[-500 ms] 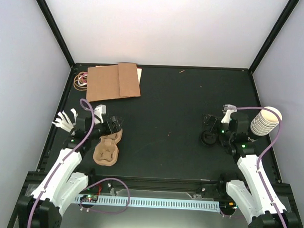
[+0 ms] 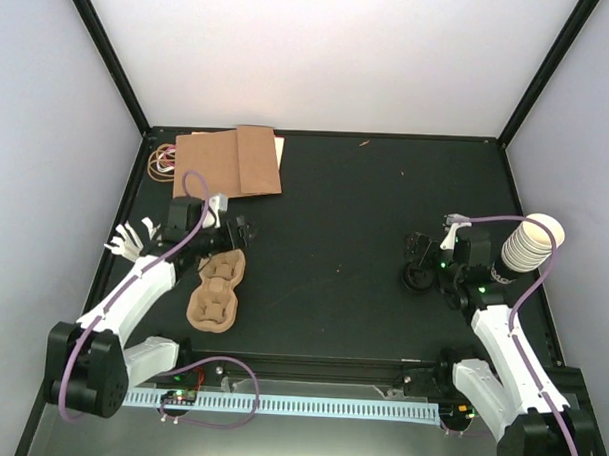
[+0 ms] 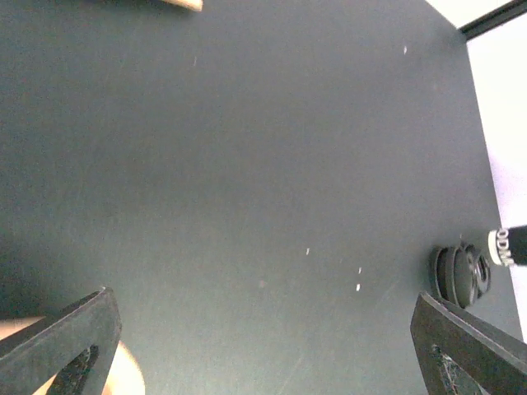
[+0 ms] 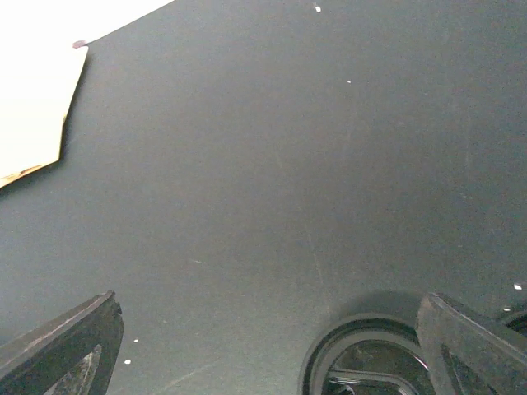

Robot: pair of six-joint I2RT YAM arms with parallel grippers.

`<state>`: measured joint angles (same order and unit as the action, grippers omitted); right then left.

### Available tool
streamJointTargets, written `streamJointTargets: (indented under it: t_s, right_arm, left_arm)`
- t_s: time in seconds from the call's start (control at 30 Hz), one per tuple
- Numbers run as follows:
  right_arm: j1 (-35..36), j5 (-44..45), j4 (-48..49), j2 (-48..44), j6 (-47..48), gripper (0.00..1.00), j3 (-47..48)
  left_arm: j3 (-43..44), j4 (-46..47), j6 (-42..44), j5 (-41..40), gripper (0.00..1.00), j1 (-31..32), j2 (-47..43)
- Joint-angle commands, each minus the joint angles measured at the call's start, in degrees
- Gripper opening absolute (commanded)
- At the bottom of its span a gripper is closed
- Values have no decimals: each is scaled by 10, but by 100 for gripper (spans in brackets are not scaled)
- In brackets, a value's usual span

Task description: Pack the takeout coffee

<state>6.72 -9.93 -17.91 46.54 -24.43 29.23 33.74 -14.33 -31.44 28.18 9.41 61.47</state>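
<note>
Flat brown bag (image 2: pixel 230 163) far left, pulp trays (image 2: pixel 214 290) by left hand (image 2: pixel 240 229), cup stack (image 2: pixel 529 246) at right edge

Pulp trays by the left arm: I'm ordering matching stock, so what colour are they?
The pulp trays are tan brown, clearest from the top camera.

Got the left end effector (image 2: pixel 240 229) wide open, arm stretched forward. Same for the right end effector (image 2: pixel 418 248), pointing inward.
</note>
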Motion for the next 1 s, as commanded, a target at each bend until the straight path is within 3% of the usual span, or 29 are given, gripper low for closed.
streamJointTargets:
  t_s: [0.0, 0.23, 0.43, 0.63, 0.8, 0.97]
  right_arm:
    - [1, 29, 22, 14, -12, 100, -14]
    - [0, 5, 40, 23, -12, 100, -26]
    - [1, -2, 44, 9, -16, 100, -41]
    - [1, -6, 72, -8, -23, 100, -79]
    - [1, -3, 80, -13, -23, 100, -82]
    - [1, -5, 84, -15, -24, 100, -85]
  left_arm:
    - [90, -22, 49, -51, 99, 2, 47]
    - [228, -72, 74, -152, 97, 0, 216]
    - [314, -75, 85, -165, 93, -11, 343]
    - [362, -55, 93, -140, 90, -40, 408]
    - [408, -50, 107, -76, 71, -62, 465]
    - [440, -30, 103, -36, 66, -73, 518]
